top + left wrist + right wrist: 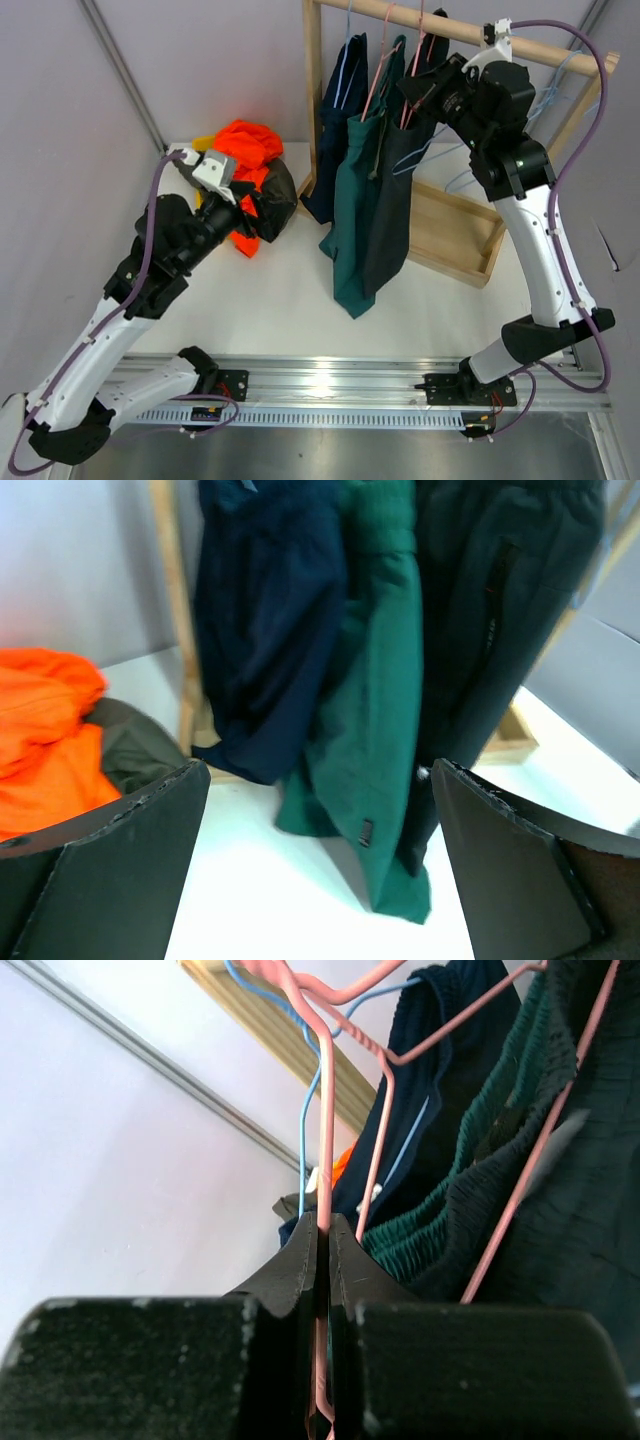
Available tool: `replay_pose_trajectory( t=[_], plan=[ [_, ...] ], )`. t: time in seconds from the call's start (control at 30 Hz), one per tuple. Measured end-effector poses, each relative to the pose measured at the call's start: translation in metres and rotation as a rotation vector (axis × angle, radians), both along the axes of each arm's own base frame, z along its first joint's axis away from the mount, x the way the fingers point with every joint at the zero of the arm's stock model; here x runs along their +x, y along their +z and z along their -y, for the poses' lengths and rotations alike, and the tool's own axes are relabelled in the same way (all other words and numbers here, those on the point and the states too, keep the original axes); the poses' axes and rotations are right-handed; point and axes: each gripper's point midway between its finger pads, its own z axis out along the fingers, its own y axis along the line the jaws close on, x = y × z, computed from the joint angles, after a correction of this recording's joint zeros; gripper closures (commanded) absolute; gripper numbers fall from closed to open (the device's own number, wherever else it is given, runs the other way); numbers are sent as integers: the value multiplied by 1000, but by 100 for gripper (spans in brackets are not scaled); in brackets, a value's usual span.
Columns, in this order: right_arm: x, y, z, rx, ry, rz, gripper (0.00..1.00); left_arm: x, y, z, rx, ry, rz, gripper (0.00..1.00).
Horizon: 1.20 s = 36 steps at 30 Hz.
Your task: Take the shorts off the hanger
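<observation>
Three pairs of shorts hang on wire hangers from the wooden rod (470,35): navy blue (338,130), teal green (358,210) and black (405,190). My right gripper (422,88) is up at the rod, shut on a pink hanger (324,1150). In its wrist view (323,1228) the wire runs between the closed fingers, with the teal waistband (480,1160) just beyond. Orange shorts (245,150) and olive green shorts (280,195) lie heaped on the table at the left. My left gripper (258,210) is open and empty beside that heap, and its wrist view (318,772) faces the hanging shorts.
The rack has a wooden upright (313,90) and a wooden base frame (450,235) on the white table. A blue hanger (305,1110) hangs beside the pink one. Grey walls close in the left and back.
</observation>
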Motion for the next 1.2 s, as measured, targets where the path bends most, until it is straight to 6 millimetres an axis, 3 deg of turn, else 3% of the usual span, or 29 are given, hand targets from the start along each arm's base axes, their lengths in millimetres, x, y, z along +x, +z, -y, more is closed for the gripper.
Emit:
replay_pose_trajectory(
  t=[0.13,0.33,0.47,0.53,0.63,0.87,1.03,1.2],
  plan=[
    [-17,3,1,6,12,-3,100,-20,-2,31,4,-117,-5,1],
    [-67,11,-7,30,58,24,100,-72,-7,111,24,-359,19,1],
    [-96,21,-14,57,91,45,100,-82,-24,152,68,-406,16,1],
    [-104,21,-20,64,98,44,100,-82,-30,163,83,-404,15,1],
    [-111,14,-32,59,114,28,100,-82,-27,171,70,-400,24,1],
    [-128,2,-53,38,167,16,100,-94,7,179,-15,-404,85,1],
    [-148,5,-62,51,211,34,100,-93,14,179,-27,-381,110,2],
    [-157,16,-60,74,216,65,100,-88,17,185,-40,-365,131,33]
  ],
)
